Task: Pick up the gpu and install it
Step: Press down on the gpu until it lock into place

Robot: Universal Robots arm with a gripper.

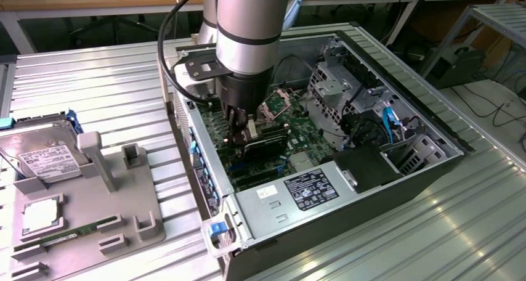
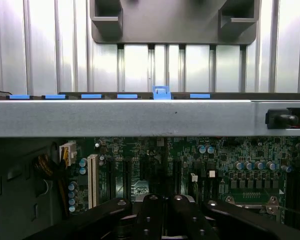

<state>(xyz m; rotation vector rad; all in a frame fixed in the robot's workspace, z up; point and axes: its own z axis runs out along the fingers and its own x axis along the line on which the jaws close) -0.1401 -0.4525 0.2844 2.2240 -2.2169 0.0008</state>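
Lab: robot arm point(image 1: 246, 34), open PC case point(image 1: 329, 139), metal table point(image 1: 98, 90), workbenches point(image 1: 82, 0)

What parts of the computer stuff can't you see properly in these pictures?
- The gpu: in the exterior view the arm and gripper cover its upper part, so whether it sits fully in its slot cannot be told.
- The hard drive: cut off by the exterior view's left edge.
- The label on the silver box: print too small to read.
- The motherboard: in the wrist view, the gripper's black frame hides its near part.
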